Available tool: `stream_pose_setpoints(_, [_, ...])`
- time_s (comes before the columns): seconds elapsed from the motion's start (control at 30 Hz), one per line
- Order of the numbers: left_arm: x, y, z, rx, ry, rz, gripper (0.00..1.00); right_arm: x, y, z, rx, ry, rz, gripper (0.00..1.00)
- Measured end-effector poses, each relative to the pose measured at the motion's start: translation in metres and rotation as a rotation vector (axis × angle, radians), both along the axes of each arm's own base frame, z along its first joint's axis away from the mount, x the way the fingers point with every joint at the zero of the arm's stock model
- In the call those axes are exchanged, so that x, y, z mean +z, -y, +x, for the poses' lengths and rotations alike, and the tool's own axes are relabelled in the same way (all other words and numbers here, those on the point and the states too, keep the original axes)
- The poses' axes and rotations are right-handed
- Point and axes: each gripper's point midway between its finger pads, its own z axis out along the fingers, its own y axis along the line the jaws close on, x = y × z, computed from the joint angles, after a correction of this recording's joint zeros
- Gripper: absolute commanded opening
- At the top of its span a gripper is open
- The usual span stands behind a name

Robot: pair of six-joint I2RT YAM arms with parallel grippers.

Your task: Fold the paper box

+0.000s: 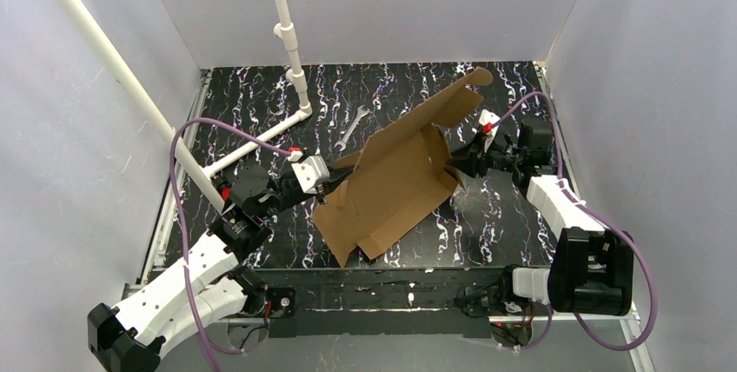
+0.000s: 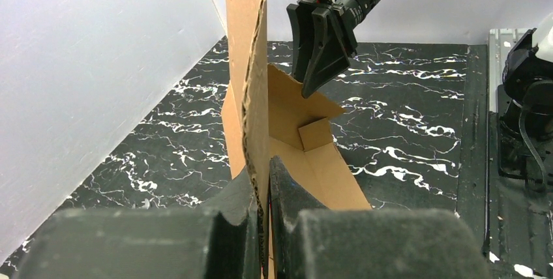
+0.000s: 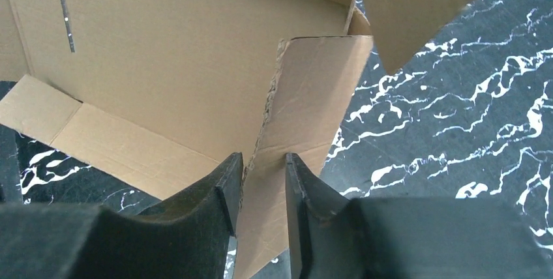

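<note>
Paper box (image 1: 395, 185) half-raised, left claw (image 2: 269, 171) clamped on its edge, right claw (image 3: 264, 165) parted astride a side flap (image 3: 319, 96); looks like wall-folding, next that flap needs pushing upright

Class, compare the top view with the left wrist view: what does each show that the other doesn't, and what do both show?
Only the top view: the wrench and white pipe beyond the box. Only the left wrist view: how the left tool is shut on the box's corrugated edge. Both: the box, the right tool at it, and the marbled table.
</note>
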Motion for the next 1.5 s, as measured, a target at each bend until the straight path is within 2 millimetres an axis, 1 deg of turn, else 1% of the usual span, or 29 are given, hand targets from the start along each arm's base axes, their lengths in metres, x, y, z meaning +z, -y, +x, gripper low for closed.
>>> stream_pose_setpoints(0.17, [0.001, 0.0, -0.005, -0.018, 0.011, 0.005, 0.0, -0.001, 0.008, 0.003, -0.073, -0.011, -0.034, 0.4])
stream_pose_setpoints(0.33, [0.001, 0.002, -0.01, -0.036, 0.011, 0.006, 0.0, 0.005, 0.015, 0.015, -0.17, -0.014, -0.031, 0.38])
stream_pose_setpoints(0.43, [0.002, 0.002, -0.011, -0.035, 0.006, -0.001, 0.0, 0.003, 0.019, 0.022, -0.22, -0.018, -0.015, 0.35])
stream_pose_setpoints(0.5, [0.003, 0.001, -0.011, -0.027, -0.005, -0.01, 0.0, 0.0, 0.021, 0.026, -0.252, -0.023, -0.008, 0.29])
stream_pose_setpoints(0.53, [0.004, 0.001, -0.011, -0.023, -0.012, -0.016, 0.0, -0.002, 0.023, 0.029, -0.27, -0.026, -0.005, 0.24])
stream_pose_setpoints(0.67, [0.004, -0.001, -0.01, -0.002, -0.048, -0.04, 0.0, -0.006, 0.026, 0.037, -0.317, -0.03, 0.015, 0.02])
stream_pose_setpoints(0.8, [0.001, -0.003, -0.009, 0.022, -0.094, -0.063, 0.0, -0.003, 0.029, 0.044, -0.363, -0.029, 0.05, 0.01])
stream_pose_setpoints(0.83, [0.001, -0.004, -0.009, 0.028, -0.108, -0.07, 0.02, -0.002, 0.03, 0.045, -0.371, -0.026, 0.058, 0.01])
stream_pose_setpoints(0.87, [0.001, -0.004, -0.008, 0.037, -0.121, -0.078, 0.08, -0.001, 0.03, 0.046, -0.379, -0.023, 0.068, 0.01])
stream_pose_setpoints(0.97, [0.001, -0.007, -0.005, 0.066, -0.173, -0.113, 0.17, 0.002, 0.03, 0.047, -0.389, -0.016, 0.088, 0.01])
stream_pose_setpoints(1.07, [0.002, -0.01, -0.004, 0.092, -0.229, -0.148, 0.29, 0.003, 0.03, 0.047, -0.392, -0.005, 0.095, 0.01])
stream_pose_setpoints(1.2, [-0.001, -0.014, -0.002, 0.132, -0.323, -0.18, 0.51, 0.001, 0.032, 0.047, -0.402, 0.005, 0.094, 0.01])
stream_pose_setpoints(1.27, [0.001, -0.015, -0.001, 0.152, -0.374, -0.181, 0.61, 0.001, 0.033, 0.048, -0.408, 0.012, 0.094, 0.01])
stream_pose_setpoints(1.3, [0.005, -0.015, 0.0, 0.164, -0.398, -0.18, 0.66, 0.0, 0.033, 0.047, -0.408, 0.011, 0.094, 0.01])
stream_pose_setpoints(1.33, [0.009, -0.016, 0.002, 0.176, -0.415, -0.178, 0.7, -0.001, 0.033, 0.047, -0.41, 0.009, 0.094, 0.01])
stream_pose_setpoints(1.4, [0.025, -0.018, 0.005, 0.207, -0.463, -0.168, 0.75, -0.001, 0.035, 0.047, -0.416, 0.007, 0.092, 0.01])
stream_pose_setpoints(1.5, [0.053, -0.02, 0.008, 0.24, -0.499, -0.155, 0.77, 0.0, 0.035, 0.048, -0.418, 0.013, 0.093, 0.01])
